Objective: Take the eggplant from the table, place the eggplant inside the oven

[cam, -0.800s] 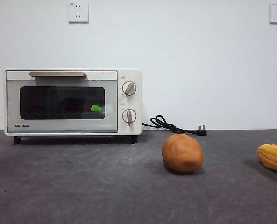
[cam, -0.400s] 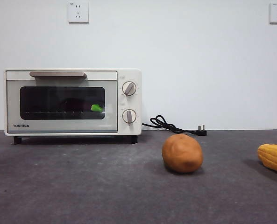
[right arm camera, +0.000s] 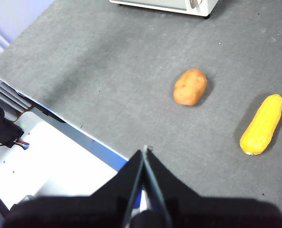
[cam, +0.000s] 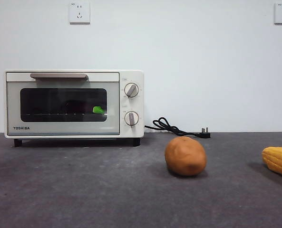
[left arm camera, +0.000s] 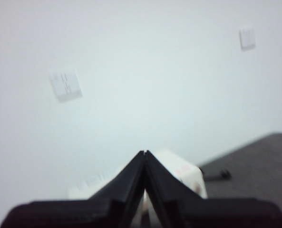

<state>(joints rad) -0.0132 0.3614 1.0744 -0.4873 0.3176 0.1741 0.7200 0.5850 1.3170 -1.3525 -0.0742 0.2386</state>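
The cream-white oven (cam: 74,104) stands at the back left of the table (cam: 83,185) with its door closed. Behind the glass window lies the eggplant (cam: 81,107), a dark shape on the wire rack with its green cap (cam: 98,109) showing. My left gripper (left arm camera: 145,153) is shut and empty, high up facing the wall, with the oven's top (left arm camera: 179,171) just beyond its tips. My right gripper (right arm camera: 145,149) is shut and empty, raised over the table's near edge, far from the oven (right arm camera: 179,4).
A brown potato (cam: 185,156) (right arm camera: 190,86) lies mid-table and a yellow corn cob (cam: 278,161) (right arm camera: 261,124) at the right. A black cord with plug (cam: 179,128) trails right of the oven. Wall sockets (cam: 79,12) hang above.
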